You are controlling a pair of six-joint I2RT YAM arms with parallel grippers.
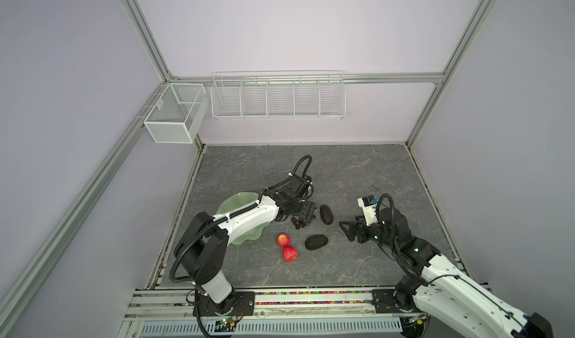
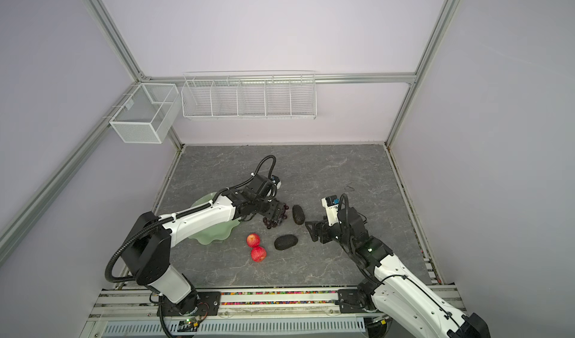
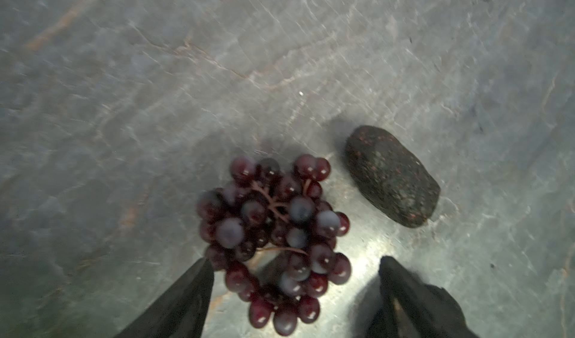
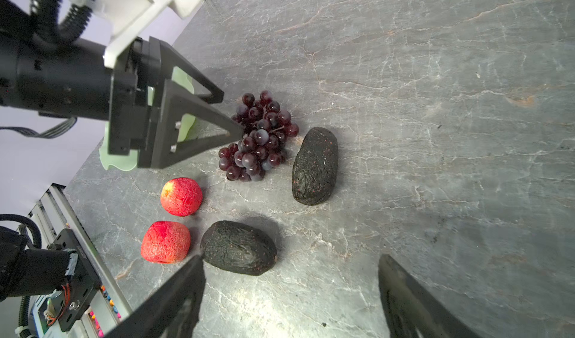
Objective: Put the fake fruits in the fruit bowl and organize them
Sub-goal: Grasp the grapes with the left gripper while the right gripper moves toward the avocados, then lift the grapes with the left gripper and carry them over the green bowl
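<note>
Grey marble tabletop (image 1: 342,171): left gripper (image 3: 295,259) straddles the grapes (image 3: 273,227) near the fruit bowl (image 1: 249,235), jaws apart — seemingly not yet pinching; right gripper (image 4: 291,257) gapes empty. An off-centre pinch could drop the bunch.

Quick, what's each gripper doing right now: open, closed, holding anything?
Left gripper: open, straddling the grapes, not clamped on them.
Right gripper: open, holding nothing.

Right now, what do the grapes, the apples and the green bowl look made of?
Grape bunch: glossy, slightly translucent beads with sharp highlights, probably soft plastic. Red apples: matte, crinkled skin, likely painted foam. Fruit bowl: pale green, smooth sheen, glazed ceramic or glass; cannot tell which.
</note>
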